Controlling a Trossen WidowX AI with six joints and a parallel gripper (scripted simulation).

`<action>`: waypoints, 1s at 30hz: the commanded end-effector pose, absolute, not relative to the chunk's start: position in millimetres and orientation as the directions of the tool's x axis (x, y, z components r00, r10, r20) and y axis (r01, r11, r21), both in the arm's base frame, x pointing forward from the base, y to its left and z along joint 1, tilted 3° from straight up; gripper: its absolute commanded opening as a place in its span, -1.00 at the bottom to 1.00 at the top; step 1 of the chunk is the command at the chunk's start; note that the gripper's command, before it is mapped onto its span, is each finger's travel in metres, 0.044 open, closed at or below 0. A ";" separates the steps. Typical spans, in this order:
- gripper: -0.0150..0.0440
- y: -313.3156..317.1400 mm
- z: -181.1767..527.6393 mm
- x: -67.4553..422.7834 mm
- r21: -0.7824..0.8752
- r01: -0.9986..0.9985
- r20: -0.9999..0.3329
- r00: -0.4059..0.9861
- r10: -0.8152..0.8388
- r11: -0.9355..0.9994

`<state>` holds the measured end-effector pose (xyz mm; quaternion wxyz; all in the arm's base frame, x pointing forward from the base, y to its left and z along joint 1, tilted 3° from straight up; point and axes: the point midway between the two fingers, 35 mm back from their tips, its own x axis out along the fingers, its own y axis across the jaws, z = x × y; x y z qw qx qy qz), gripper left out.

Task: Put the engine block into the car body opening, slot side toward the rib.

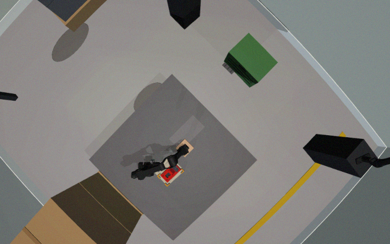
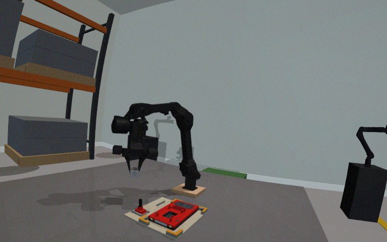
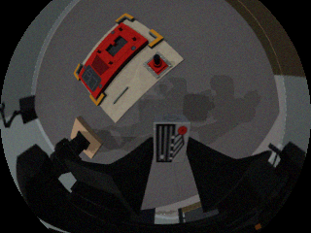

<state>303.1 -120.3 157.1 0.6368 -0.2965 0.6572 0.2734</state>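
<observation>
Exterior view: gripper (image 2: 134, 168) grasps engine block (image 2: 134, 172), raised well above and beside red car body (image 2: 173, 214); opening (image 2: 171, 213) unfilled. Insertion, push-down and retreat remain.

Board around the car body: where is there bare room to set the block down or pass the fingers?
Free: the pale strip of board between the car body and the red stand, holding only a thin grey bar. Crowded: the yellow corner brackets hugging the body. The gripper holds the block high above the floor, off the board's far-left side.
</observation>
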 end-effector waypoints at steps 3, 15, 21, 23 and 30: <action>-0.49 -108.2 157.4 310.0 -0.027 -0.715 -0.999 -0.001 -0.040 0.699; -0.49 -74.3 143.3 323.5 -0.029 -0.619 -0.999 0.003 -0.035 0.785; -0.49 -57.1 135.8 328.5 -0.029 -0.560 -0.999 0.003 -0.033 0.828; -0.49 -51.3 133.3 329.9 -0.029 -0.540 -0.999 0.002 -0.033 0.841; -0.49 -31.0 124.8 333.7 -0.027 -0.472 -1.000 0.001 -0.030 0.881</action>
